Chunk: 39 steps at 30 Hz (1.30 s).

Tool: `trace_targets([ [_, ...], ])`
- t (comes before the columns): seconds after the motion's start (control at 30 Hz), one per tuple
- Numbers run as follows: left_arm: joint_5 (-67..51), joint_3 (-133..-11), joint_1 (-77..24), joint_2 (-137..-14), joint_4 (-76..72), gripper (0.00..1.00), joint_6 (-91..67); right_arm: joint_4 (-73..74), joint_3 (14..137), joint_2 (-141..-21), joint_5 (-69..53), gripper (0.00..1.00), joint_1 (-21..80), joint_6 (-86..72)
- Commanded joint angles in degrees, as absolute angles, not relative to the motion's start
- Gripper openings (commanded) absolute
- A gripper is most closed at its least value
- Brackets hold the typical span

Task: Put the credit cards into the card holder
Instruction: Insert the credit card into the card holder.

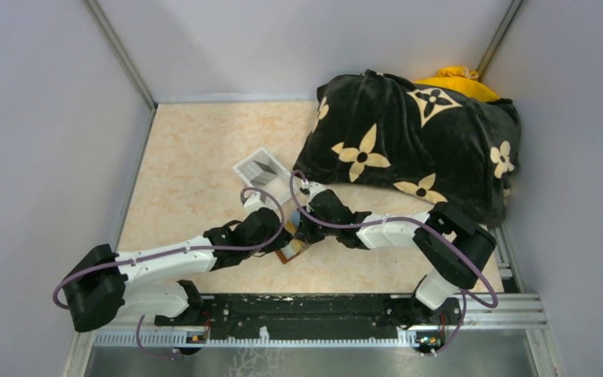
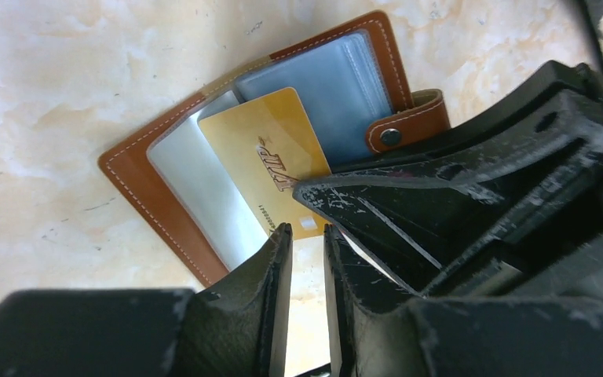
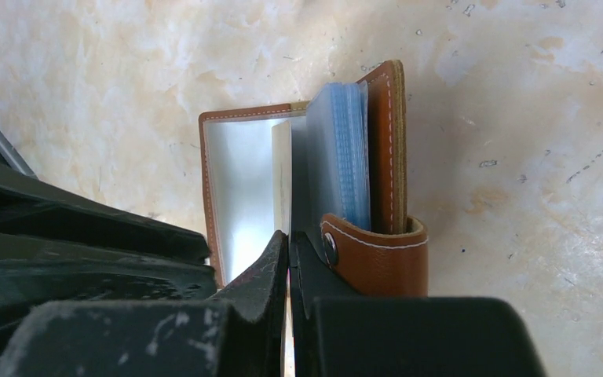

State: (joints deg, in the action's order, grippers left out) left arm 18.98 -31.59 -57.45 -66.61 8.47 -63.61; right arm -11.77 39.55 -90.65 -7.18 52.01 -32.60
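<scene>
The card holder (image 2: 137,188) is a brown leather wallet lying open on the table, its clear sleeves showing and its snap strap (image 2: 404,126) at the right. A gold credit card (image 2: 267,157) lies slanted over the sleeves. My right gripper (image 3: 289,236) is shut on this card's near edge; the card (image 3: 281,173) shows edge-on beside the wallet's raised cover (image 3: 392,157). My left gripper (image 2: 306,229) hovers just in front of the wallet, slightly open and empty. In the top view both grippers meet over the wallet (image 1: 292,253).
A clear plastic tray (image 1: 261,166) holding greyish cards stands just beyond the grippers. A dark blanket with cream flowers (image 1: 416,141) covers a bulky heap at the back right, with something yellow (image 1: 455,78) behind it. Grey walls close in on both sides.
</scene>
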Motion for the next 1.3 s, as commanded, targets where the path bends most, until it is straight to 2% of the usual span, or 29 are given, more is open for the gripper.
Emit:
trace_targets([
  [0.0,16.72,-32.88,-57.35,-71.24,4.63,0.28,-64.74,-11.12,39.81,-91.31,-4.45,0.00,52.56,-31.87],
  [0.23,19.41,-22.82,-57.31,-68.45,-5.68,0.27,-70.76,-12.53,40.03,-91.40,-6.25,0.00,52.13,-33.48],
  [0.43,21.34,-18.17,-57.30,-65.67,-8.67,0.26,-73.25,-12.65,40.03,-91.30,-6.54,0.00,51.73,-34.06],
  [0.97,23.57,-9.26,-57.23,-69.08,-24.65,0.29,-78.17,-16.35,37.83,-91.63,-10.92,0.00,49.95,-37.44],
  [1.1,24.46,-8.20,-57.22,-69.87,-26.41,0.34,-78.81,-17.24,37.46,-91.56,-12.20,0.00,49.21,-38.53],
  [1.27,24.54,-5.68,-57.22,-72.83,-33.46,0.35,-79.66,-18.54,37.04,-91.67,-14.14,0.00,48.03,-39.86],
])
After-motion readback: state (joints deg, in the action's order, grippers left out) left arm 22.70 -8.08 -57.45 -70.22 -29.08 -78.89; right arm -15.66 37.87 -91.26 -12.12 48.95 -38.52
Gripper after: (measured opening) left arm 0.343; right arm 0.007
